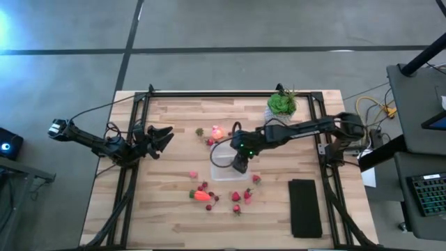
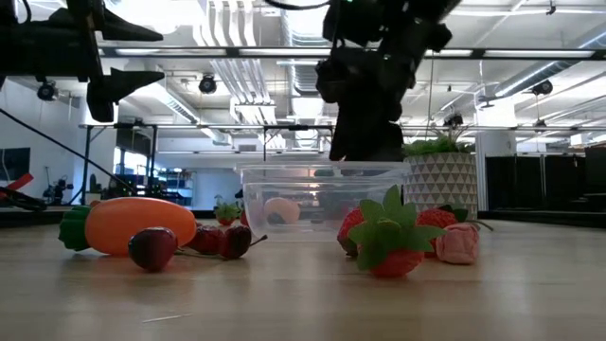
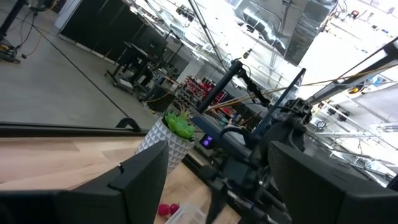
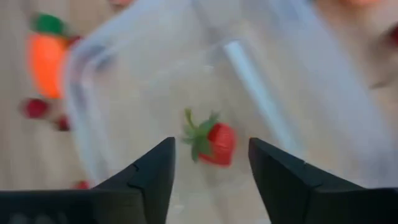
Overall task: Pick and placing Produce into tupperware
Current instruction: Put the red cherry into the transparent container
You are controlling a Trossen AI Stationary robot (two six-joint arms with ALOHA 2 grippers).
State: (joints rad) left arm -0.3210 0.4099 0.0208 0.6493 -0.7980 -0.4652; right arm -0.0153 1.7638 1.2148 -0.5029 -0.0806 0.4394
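Wooden table (image 1: pixel 174 216) | right claw (image 4: pixel 210 163) spread wide above tupperware (image 4: pixel 124 74); strawberry (image 4: pixel 214 143) inside, between fingers

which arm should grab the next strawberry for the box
Probably the right. The right gripper hangs open over the tupperware, where one strawberry already lies, and loose strawberries sit close by. The left gripper waits open near the table's left edge, farther away.

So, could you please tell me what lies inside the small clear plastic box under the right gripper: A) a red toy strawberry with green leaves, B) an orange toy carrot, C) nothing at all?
A: the right wrist view shows the red toy strawberry inside the clear plastic box, below the open right gripper.
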